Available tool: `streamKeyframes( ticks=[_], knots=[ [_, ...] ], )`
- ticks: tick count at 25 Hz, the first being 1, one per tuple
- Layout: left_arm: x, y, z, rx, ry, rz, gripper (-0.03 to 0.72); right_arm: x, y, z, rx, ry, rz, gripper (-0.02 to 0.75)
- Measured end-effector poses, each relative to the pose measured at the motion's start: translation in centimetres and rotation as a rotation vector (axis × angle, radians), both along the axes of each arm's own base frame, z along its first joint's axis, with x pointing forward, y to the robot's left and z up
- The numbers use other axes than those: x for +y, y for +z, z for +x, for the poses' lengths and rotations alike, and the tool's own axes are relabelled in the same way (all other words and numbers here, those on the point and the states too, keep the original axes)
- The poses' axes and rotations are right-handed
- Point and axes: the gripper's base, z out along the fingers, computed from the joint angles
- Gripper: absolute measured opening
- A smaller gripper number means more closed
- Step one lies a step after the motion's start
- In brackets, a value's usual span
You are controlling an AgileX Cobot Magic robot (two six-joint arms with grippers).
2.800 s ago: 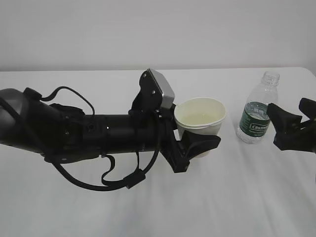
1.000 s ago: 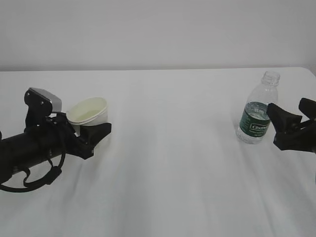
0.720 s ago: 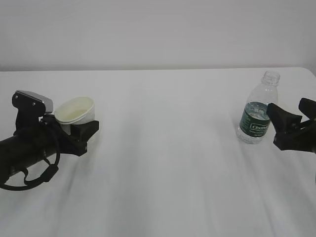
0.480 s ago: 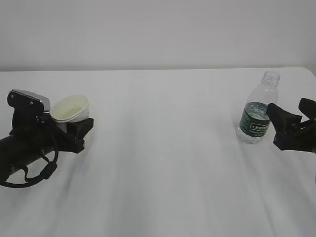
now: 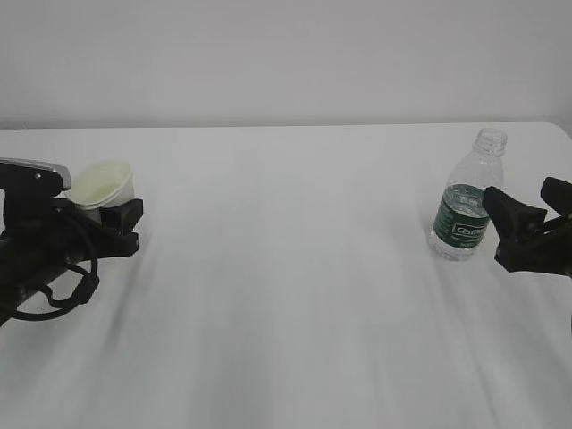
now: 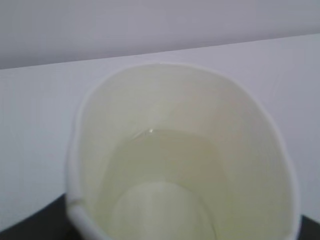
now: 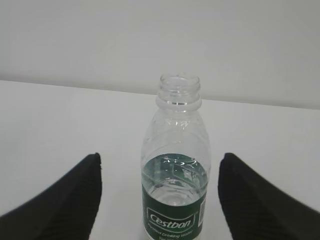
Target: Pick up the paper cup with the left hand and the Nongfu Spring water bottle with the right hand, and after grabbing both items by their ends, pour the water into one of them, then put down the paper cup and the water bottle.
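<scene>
Left hand (image 5: 112,223) low at the far left edge, arm lying nearly level, silver-grey wrist module on top, black cable looped beneath, fingers (image 5: 123,214) clamped on the paper cup (image 5: 100,184). Right hand (image 5: 527,234) at the far right edge, jaws spread wide, fingers (image 7: 65,197) apart and gripping nothing.

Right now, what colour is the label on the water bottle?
Dark green with white lettering; the water bottle label shows best in the right wrist view.
</scene>
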Motion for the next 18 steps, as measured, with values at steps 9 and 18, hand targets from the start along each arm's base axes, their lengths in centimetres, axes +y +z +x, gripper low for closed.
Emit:
streamKeyframes(
  ticks=[9, 18],
  knots=[
    [-0.6, -0.3, 2.0, -0.039, -0.002, -0.003, 0.431, 0.0, 0.0, 0.0, 0.000, 0.002, 0.000, 0.544],
    [-1.1, -1.8, 4.2, -0.048, 0.003, -0.002, 0.430, 0.0, 0.0, 0.0, 0.000, 0.002, 0.000, 0.544]
  ],
)
